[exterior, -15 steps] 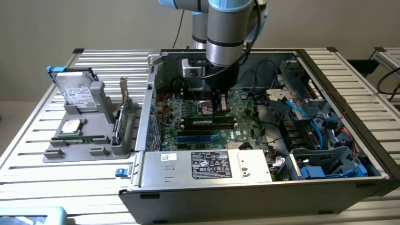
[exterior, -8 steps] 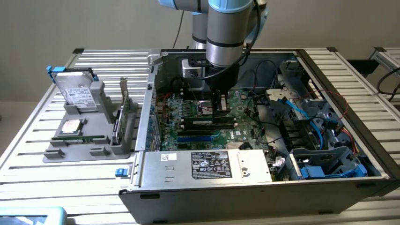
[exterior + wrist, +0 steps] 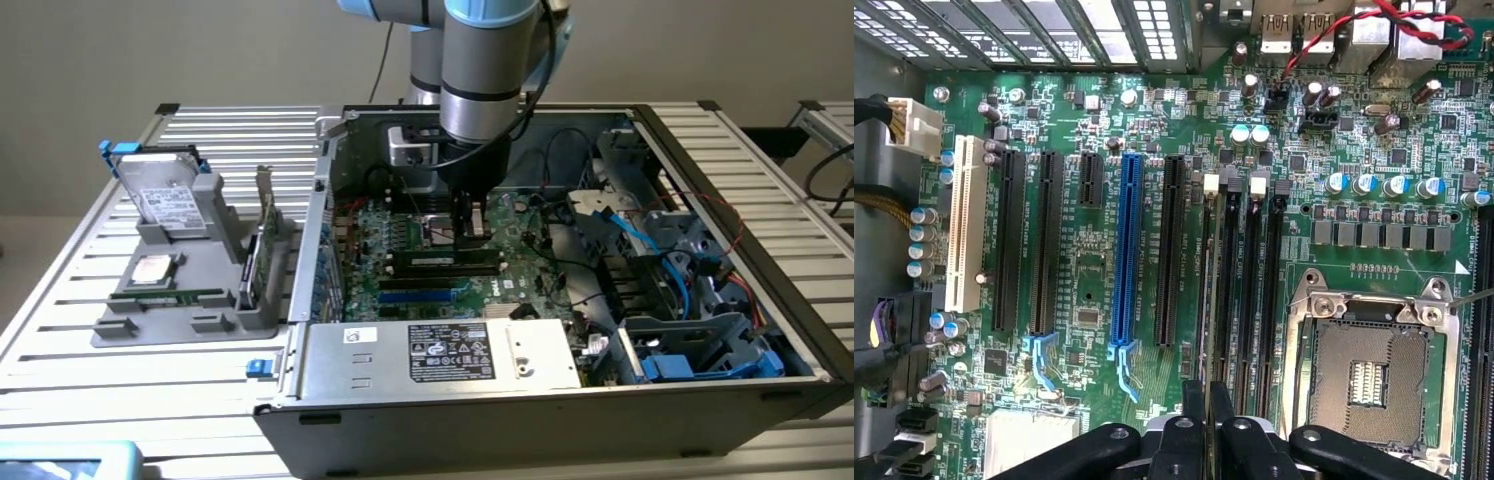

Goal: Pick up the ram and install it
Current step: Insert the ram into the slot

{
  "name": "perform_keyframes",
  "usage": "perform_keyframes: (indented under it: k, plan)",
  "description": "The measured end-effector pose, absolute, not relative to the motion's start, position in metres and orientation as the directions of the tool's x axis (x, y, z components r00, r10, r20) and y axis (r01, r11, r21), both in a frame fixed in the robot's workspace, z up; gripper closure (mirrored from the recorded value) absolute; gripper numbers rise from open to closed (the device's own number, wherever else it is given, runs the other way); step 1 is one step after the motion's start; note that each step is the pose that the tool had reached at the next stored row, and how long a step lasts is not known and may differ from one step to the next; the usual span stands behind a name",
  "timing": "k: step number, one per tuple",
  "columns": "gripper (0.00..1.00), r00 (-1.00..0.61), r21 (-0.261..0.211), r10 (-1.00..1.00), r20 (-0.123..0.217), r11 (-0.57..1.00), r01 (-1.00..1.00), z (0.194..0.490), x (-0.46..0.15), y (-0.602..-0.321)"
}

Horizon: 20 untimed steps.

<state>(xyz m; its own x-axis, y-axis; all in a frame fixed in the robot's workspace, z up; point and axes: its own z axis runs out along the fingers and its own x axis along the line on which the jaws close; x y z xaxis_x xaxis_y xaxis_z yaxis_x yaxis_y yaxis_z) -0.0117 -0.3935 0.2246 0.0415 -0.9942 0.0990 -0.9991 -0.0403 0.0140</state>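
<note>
Item: ram point(image 3: 447, 262), standing on edge at the memory slots point(image 3: 1252, 280) of the motherboard point(image 3: 400, 240). We log the tool point(image 3: 467, 238) clamped on its upper edge. We cannot tell whether it is seated.

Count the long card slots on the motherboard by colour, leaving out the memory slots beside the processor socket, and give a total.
White slot: 1
Blue slot: 1
Black slots: 3
Total: 5
</note>
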Motion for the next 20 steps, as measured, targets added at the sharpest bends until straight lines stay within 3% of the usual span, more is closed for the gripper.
perform_keyframes:
  k: [20]
  plan:
    - [0.87,0.041,0.010,-0.994,0.099,-0.040,-0.999,0.2240,-0.0130,-0.3940]
